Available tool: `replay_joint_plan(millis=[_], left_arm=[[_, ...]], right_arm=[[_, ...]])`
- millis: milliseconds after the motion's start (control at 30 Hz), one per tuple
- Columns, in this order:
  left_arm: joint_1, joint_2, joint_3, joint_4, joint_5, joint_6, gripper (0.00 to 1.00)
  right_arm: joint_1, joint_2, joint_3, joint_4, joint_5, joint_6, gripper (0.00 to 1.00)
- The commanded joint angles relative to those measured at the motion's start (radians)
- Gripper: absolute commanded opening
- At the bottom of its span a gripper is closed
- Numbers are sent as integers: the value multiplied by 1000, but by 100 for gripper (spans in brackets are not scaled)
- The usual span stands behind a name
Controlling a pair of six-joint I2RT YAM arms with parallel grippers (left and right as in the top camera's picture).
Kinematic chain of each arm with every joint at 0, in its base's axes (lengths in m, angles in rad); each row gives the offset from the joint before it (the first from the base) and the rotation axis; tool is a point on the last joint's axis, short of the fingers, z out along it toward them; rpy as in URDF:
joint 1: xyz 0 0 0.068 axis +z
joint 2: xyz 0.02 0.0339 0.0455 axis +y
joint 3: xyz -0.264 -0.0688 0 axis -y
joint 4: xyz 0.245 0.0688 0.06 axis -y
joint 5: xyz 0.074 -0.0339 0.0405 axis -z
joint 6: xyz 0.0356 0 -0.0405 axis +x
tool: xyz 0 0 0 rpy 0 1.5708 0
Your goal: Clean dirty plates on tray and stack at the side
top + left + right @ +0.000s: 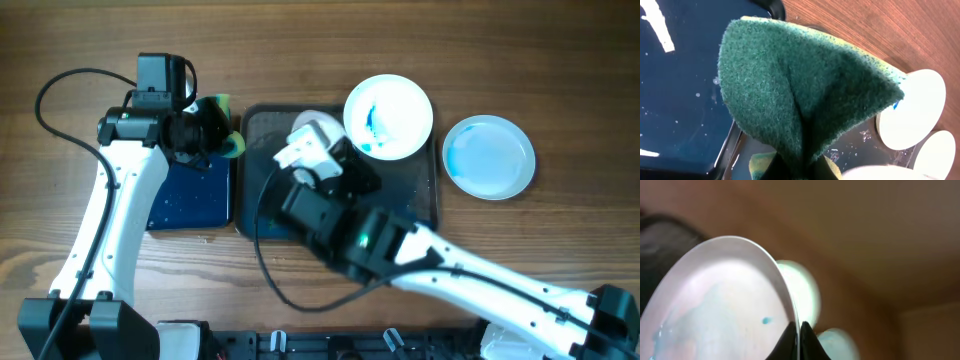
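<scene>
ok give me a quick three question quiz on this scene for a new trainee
1. True or false: the left tool holds a green sponge.
2. Pick one: where is the plate with the pale blue film? A) on the table, right of the tray; B) on the tray; C) in the left tool.
3. Fill in: the right tool grips a ____ by its rim.

Key: 1 true; 2 A; 3 plate.
</scene>
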Motion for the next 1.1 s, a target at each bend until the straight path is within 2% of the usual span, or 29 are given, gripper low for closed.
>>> replay_joint_plan(millis=[0,167,267,500,700,833,1000,1067], left_arm=[[6,6,-4,3,13,23,4],[6,6,-5,-10,13,23,4],[6,6,-6,-13,12,23,4],[6,6,-6,-13,13,23,4],[6,6,-6,-5,12,23,4],[6,6,-6,-5,12,23,4],[6,6,-6,-5,12,23,4],[6,6,-6,-5,11,23,4]], right_arm=[[-159,-5,6,-30,-524,231,4],[-385,-21,13,-19,-878,266,4],[-551,-56,17,-34,-988,287,4],[-974,-121,17,-167,-985,341,4],[-1329,-82,15,-207,-820,341,4],[-1394,11,14,-200,-724,339,4],[-1392,177,4,-199,-719,338,4],[-1392,244,4,-197,-737,295,4]])
